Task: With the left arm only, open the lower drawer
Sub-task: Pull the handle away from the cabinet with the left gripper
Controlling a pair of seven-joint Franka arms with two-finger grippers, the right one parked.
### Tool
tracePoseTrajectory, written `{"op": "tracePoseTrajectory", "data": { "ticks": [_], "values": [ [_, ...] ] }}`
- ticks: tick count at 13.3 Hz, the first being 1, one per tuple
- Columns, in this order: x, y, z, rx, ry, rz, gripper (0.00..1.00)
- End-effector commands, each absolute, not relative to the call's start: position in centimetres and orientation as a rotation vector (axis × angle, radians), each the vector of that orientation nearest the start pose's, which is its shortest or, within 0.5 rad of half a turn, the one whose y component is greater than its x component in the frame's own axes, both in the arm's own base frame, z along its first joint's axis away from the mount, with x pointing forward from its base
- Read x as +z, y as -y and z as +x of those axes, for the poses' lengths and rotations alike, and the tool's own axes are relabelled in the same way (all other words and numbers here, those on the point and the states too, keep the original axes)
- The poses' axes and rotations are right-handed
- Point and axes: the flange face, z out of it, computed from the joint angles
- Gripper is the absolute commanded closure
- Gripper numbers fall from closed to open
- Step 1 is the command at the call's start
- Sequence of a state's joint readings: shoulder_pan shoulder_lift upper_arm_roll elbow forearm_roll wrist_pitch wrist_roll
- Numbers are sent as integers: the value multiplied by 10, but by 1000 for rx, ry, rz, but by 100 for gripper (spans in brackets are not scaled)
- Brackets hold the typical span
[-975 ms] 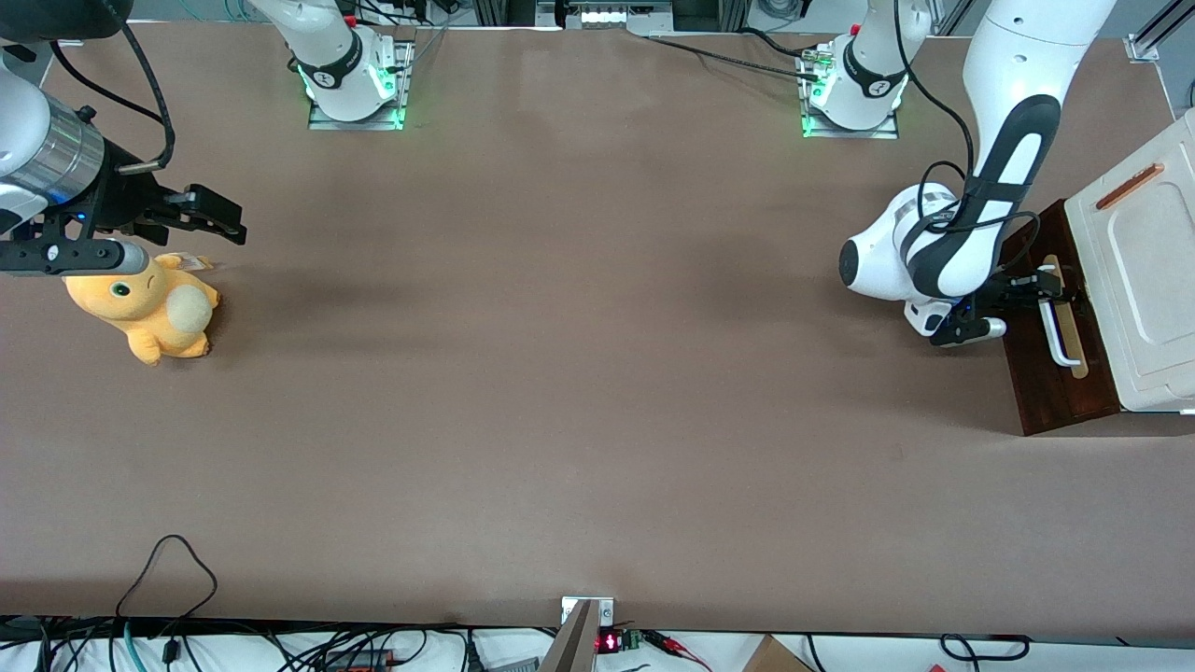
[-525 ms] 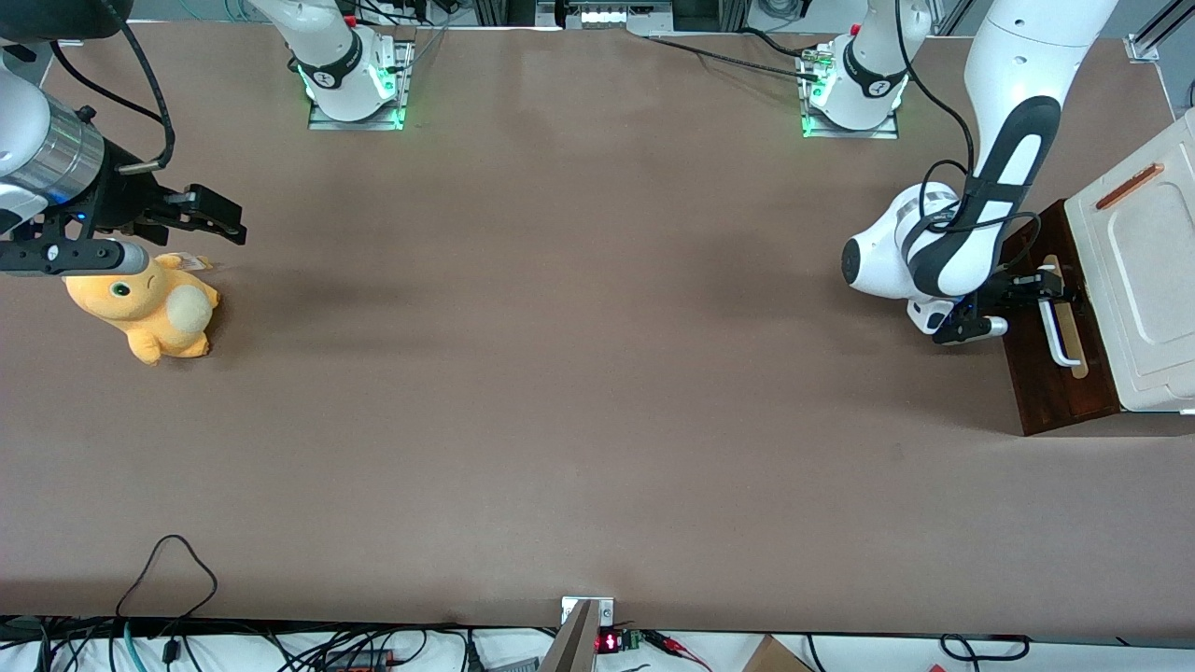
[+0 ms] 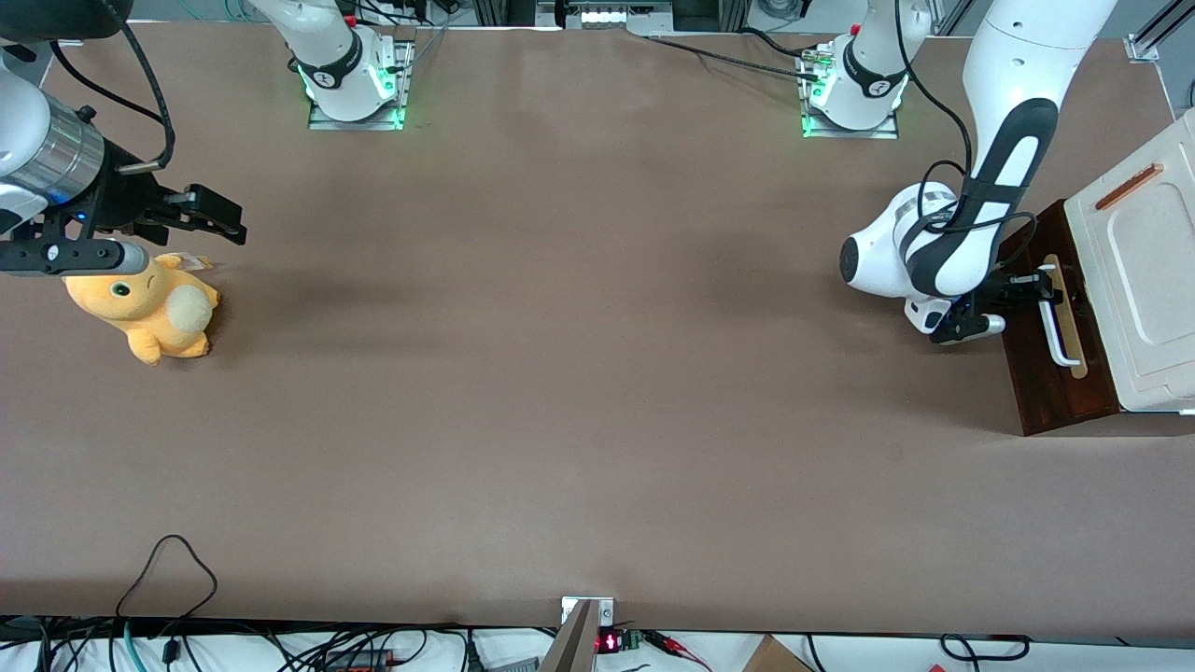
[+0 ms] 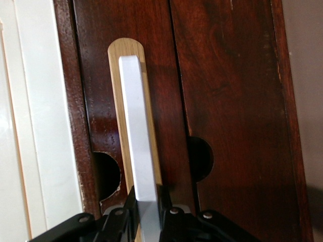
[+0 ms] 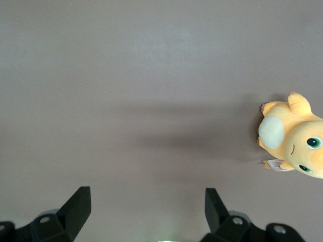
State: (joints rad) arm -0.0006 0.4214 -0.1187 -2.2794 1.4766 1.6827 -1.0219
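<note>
- We are pinching the white handle [image 4: 137, 136] of the upper drawer [image 3: 1046, 373] with our gripper [image 3: 1034, 291] jaws.
- If we are pulling crooked, the jaws might slip off.

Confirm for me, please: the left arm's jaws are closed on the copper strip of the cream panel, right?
Not quite. In the left wrist view the gripper has its jaws closed on the white handle of the upper drawer, not on the copper strip of the cream panel.
</note>
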Motion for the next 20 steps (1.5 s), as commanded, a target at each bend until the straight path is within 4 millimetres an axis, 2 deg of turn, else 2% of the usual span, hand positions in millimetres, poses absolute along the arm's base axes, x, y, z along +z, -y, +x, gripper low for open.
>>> {"op": "tracePoseTrajectory", "data": {
  "ticks": [1,2,8,12,15,18,19,20],
  "values": [
    [182,-28,487,15,-212,-1732,100],
    [187,-21,491,-1,-219,-1735,100],
    [194,54,493,-110,-318,-1773,100],
    [194,86,488,-142,-368,-1792,100],
    [195,98,487,-141,-363,-1814,100],
    [195,100,487,-128,-382,-1812,99],
    [195,100,487,-120,-390,-1811,89],
    [196,100,487,-111,-394,-1811,54]
  ]
}}
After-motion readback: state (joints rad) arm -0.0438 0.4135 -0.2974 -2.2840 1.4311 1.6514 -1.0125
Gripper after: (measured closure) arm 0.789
